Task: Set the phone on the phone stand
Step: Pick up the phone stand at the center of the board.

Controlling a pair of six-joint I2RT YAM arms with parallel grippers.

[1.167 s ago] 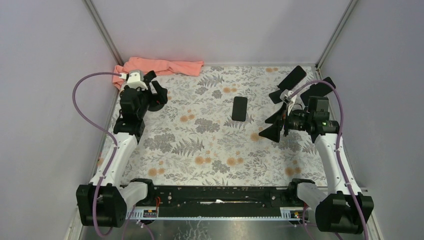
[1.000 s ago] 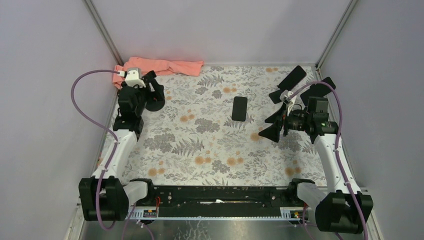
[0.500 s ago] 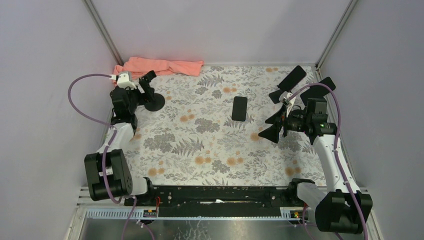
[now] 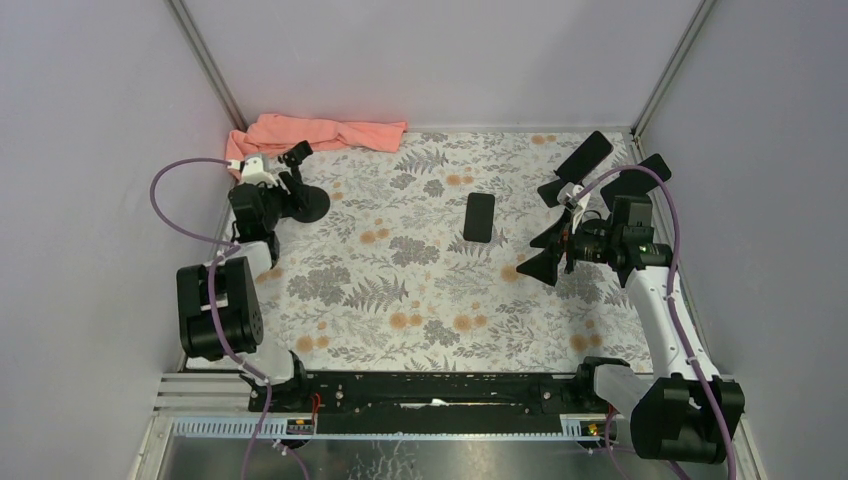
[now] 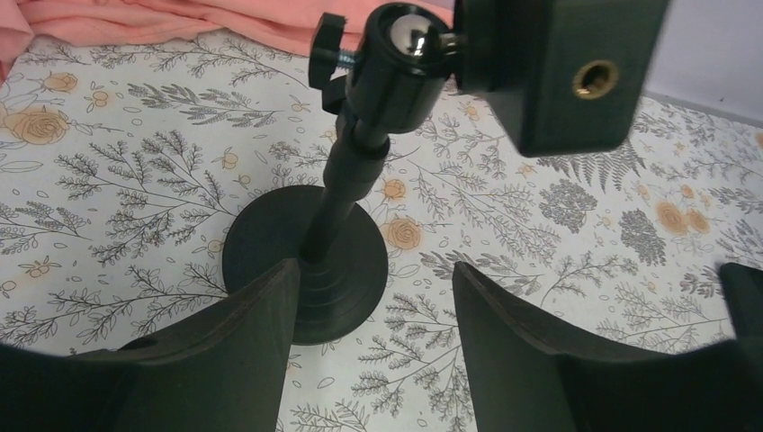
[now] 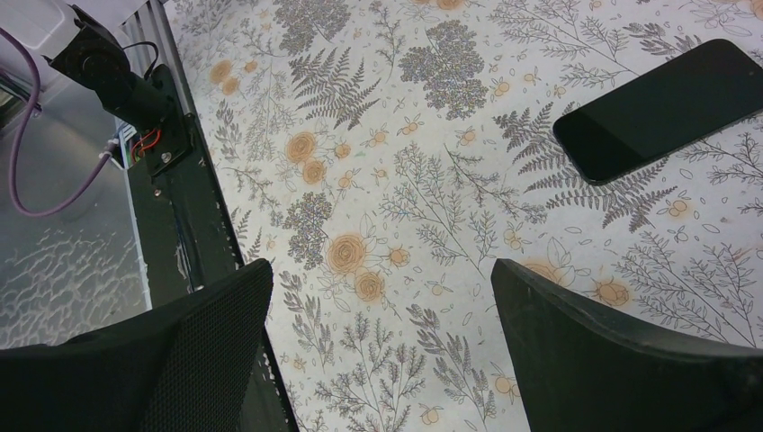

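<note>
Phone: the flat black rectangular phone (image 4: 479, 216) is laid on the floral-printed desk (image 4: 420, 310), just right of centre in the top view, untouched and well apart from the stand.
Stand: the black phone stand (image 4: 306, 203), with round base and slim pole, is seen upright at the upper left, its clamp head tilted.
Left tool (image 5: 373, 281): released, its fingers spread wide; the stand's base is seen just ahead of and partly between them, and contact cannot be told.
Right tool (image 4: 546, 252): released, held spread above the desk at the right, near the phone, with nothing gripped.
Cloth: a crumpled salmon-pink cloth (image 4: 322, 132) is bunched at the upper left, behind the stand.
</note>
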